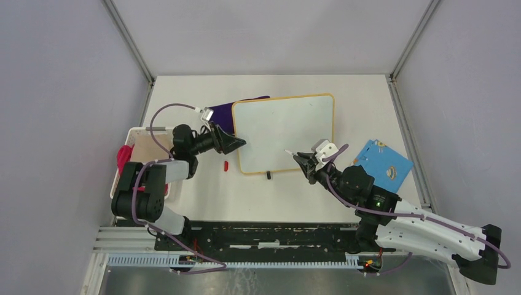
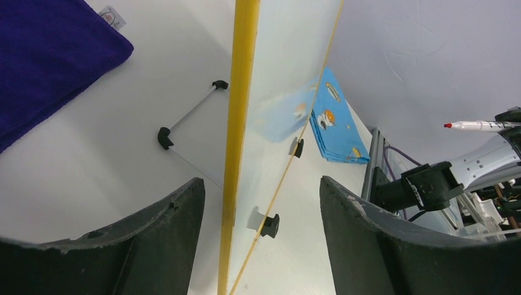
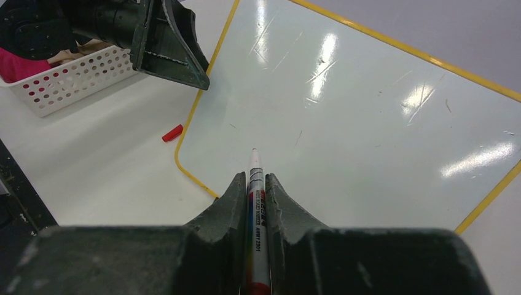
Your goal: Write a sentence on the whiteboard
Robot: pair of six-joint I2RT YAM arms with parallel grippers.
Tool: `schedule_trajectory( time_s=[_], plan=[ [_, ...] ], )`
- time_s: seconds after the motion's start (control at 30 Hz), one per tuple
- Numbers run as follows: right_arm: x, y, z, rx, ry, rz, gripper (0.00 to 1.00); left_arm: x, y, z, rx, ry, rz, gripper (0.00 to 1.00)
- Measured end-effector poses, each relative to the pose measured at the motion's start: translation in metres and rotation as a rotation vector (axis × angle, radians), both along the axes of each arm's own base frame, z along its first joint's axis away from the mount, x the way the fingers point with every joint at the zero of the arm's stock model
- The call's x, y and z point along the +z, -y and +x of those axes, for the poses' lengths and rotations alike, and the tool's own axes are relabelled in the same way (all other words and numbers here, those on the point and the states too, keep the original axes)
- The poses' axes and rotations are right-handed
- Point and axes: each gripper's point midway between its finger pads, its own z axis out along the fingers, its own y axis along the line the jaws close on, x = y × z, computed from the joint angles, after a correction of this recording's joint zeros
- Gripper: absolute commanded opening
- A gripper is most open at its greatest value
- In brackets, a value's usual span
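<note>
Right jaws clenched on marker (image 3: 256,203), tip over whiteboard (image 3: 368,123). Left wrist only: left jaws released, straddling yellow frame (image 2: 236,123).

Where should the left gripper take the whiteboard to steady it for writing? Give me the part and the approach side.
Take the whiteboard by the thin yellow frame on its left edge, coming from the left side. That edge sits between the left gripper's open fingers, well clear of the marker that the right gripper holds over the board's near part.
</note>
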Motion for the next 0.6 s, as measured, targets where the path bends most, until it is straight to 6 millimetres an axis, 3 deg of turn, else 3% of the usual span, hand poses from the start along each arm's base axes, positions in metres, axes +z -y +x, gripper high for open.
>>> schedule_trajectory(
  time_s=[0.6],
  plan=[
    [-0.008, -0.015, 0.001, 0.037, -0.024, -0.027, 0.00, -0.046, 0.011, -0.009, -0.057, -0.099, 0.058, 0.56]
  ],
)
